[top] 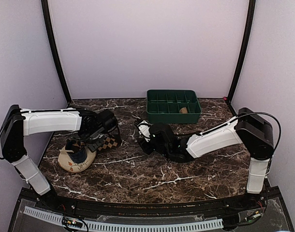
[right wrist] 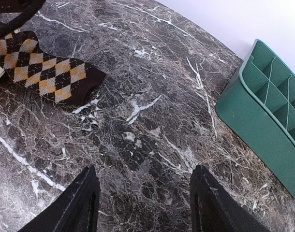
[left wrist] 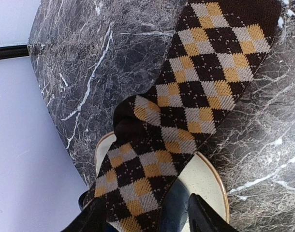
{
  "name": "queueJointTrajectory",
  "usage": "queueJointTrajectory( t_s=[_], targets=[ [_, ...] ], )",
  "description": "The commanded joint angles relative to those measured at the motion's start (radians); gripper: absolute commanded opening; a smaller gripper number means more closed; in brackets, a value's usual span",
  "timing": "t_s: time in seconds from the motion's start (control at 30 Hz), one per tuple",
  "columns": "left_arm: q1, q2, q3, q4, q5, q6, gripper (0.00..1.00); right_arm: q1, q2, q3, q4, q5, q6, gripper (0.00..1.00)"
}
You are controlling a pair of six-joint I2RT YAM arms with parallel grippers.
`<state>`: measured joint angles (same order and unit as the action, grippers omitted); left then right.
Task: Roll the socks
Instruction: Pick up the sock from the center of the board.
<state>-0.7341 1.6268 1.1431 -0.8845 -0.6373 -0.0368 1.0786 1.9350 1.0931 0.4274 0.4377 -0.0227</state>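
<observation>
A dark marble-patterned worktop point(top: 152, 176) carries everything in view. The diamond-check sock point(left wrist: 196, 87), brown and black with cream and mustard lozenges, lies stretched out. One end is flat on the stone, and the other rises over the rim of a round cream dish point(left wrist: 210, 181) and drapes across a dark blue cup point(left wrist: 175, 208) standing in that dish. From above, this sock point(top: 108, 143) runs rightward from the dish point(top: 65, 163) at the left of the worktop, and the blue cup point(top: 80, 155) shows beneath the left arm. The left gripper point(left wrist: 145, 220) hangs right over the dish with its jaws released and partly open. The draped end of the sock and the cup lie between them, and one black finger point(left wrist: 87, 217) sits at the sock's edge while the other stands clear of the fabric. In the overhead view the left gripper point(top: 96, 139) is low over the dish's far side. The right gripper point(right wrist: 145, 198) is near the middle of the worktop, well apart from the sock's flat end point(right wrist: 46, 72). Its jaws are parted and only bare stone lies between them. Overhead, the right gripper point(top: 141, 137) is just to the right of the sock. A green compartment tray point(top: 172, 117) sits at the far edge, with a small tan-brown bundle point(top: 184, 110) in a near-row compartment towards its right end, too small to make out further. The right wrist view shows the tray's wall point(right wrist: 254, 116) off to the right.
</observation>
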Motion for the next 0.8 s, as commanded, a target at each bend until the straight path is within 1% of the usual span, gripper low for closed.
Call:
queueJointTrajectory(
  t_s=[0.0, 0.13, 0.33, 0.5, 0.77],
  targets=[
    [-0.012, 0.005, -0.020, -0.005, -0.060, -0.005, 0.60, -0.011, -0.036, -0.003, 0.045, -0.015, 0.012, 0.58],
    [-0.019, 0.023, -0.019, -0.015, -0.091, -0.017, 0.61, -0.012, -0.036, 0.000, 0.043, -0.019, 0.010, 0.58],
    [-0.019, 0.038, -0.029, -0.038, -0.089, -0.049, 0.61, -0.020, -0.035, -0.001, 0.042, -0.022, 0.009, 0.58],
    [-0.018, 0.044, -0.035, -0.041, -0.116, -0.060, 0.61, -0.026, -0.040, -0.007, 0.043, -0.024, 0.007, 0.58],
    [-0.014, 0.060, -0.051, -0.033, -0.150, -0.072, 0.63, -0.032, -0.048, -0.023, 0.048, -0.025, 0.012, 0.58]
  ],
)
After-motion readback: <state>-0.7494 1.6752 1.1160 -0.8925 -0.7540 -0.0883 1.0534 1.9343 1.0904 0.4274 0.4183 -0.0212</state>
